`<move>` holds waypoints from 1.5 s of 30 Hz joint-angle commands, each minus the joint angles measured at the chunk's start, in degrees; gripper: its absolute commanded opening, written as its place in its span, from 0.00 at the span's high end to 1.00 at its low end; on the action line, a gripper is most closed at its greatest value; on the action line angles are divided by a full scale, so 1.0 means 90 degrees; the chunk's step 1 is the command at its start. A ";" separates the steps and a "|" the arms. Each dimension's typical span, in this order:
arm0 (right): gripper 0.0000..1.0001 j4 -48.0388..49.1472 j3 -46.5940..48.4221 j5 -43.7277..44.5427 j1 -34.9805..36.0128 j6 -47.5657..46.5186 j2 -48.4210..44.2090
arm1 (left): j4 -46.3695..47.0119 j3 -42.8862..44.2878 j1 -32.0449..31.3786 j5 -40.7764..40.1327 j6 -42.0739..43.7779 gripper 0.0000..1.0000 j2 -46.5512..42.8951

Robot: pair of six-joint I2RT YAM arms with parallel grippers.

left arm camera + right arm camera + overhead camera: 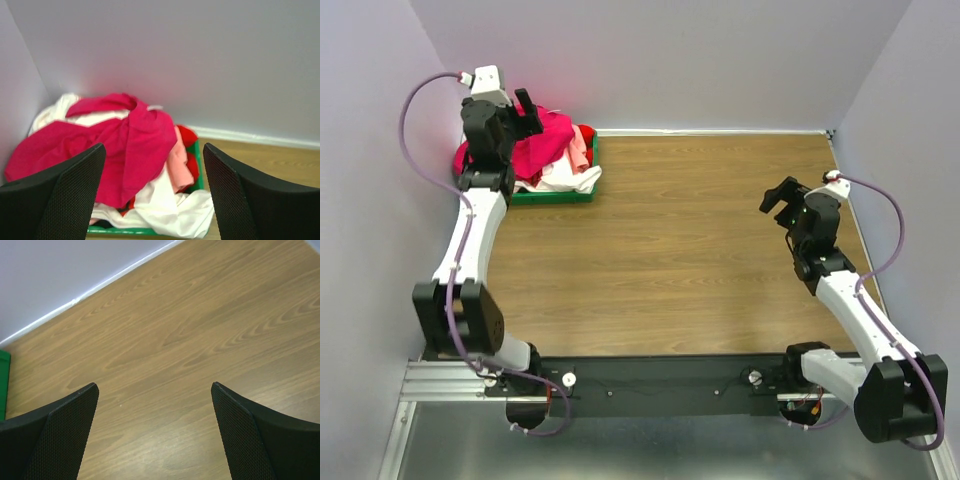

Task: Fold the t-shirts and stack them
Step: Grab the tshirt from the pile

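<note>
Currently the crumpled soft cloth t-shirts (555,155), the plain magenta-red shirt (135,145) topmost, lie heaped in the green plastic tray (555,197) at 10 o'clock on the brown wooden table (700,260). The black left gripper (530,113) hovers over them, jaws wide and empty. The right gripper (778,197), at 3 o'clock, is likewise wide and empty. Best to pinch only 1 layer at that shirt's edge and lift slowly.

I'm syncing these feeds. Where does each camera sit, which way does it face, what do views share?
Top: above, behind the bases, looking down on the table; both arms, left tool and right tool open.
Left wrist: rides the left arm, faces the shirts in the green tray; own fingers show.
Right wrist: rides the right arm, faces bare wood; own fingers show.
All share the green tray.
</note>
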 commanded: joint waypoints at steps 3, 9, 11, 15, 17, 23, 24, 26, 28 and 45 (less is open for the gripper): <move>0.00 -0.0102 0.0321 -0.0565 0.0027 0.0152 0.0180 | -0.0827 0.1373 0.0097 0.0184 0.0267 0.13 0.2085; 0.00 -0.0102 0.0233 -0.0350 0.0027 -0.0131 -0.0113 | -0.1541 0.2763 0.0116 0.0164 0.0209 0.19 0.3690; 0.00 -0.0102 0.0175 -0.0244 0.0027 -0.0191 -0.0220 | -0.1658 0.2988 0.0145 -0.0068 0.0161 0.19 0.4062; 0.00 -0.0102 0.0126 -0.0097 0.0037 -0.0279 -0.0465 | -0.1629 0.3047 0.0155 -0.0090 0.0073 0.20 0.4287; 0.00 -0.0102 0.0126 -0.0087 0.0027 -0.0259 -0.0514 | -0.1688 0.3067 0.0155 -0.0138 0.0063 0.20 0.4414; 0.00 -0.0102 0.0136 -0.0233 0.0037 -0.0191 -0.0533 | -0.2069 0.3223 0.0155 -0.0664 0.0073 0.20 0.4776; 0.00 -0.0102 0.0126 -0.0214 0.0027 -0.0181 -0.0553 | -0.2059 0.3088 0.0155 -0.0705 0.0072 0.20 0.4757; 0.00 -0.0102 0.0116 -0.0214 0.0027 -0.0152 -0.0572 | -0.1864 0.2863 0.0155 -0.0744 0.0063 0.20 0.4698; 0.00 -0.0102 0.0126 -0.0223 0.0037 -0.0103 -0.0572 | -0.1825 0.2842 0.0155 -0.0754 0.0072 0.21 0.4736; 0.00 -0.0102 0.0106 -0.0272 0.0027 0.0034 -0.0651 | -0.1805 0.2637 -0.0429 0.0008 0.0228 1.00 0.2056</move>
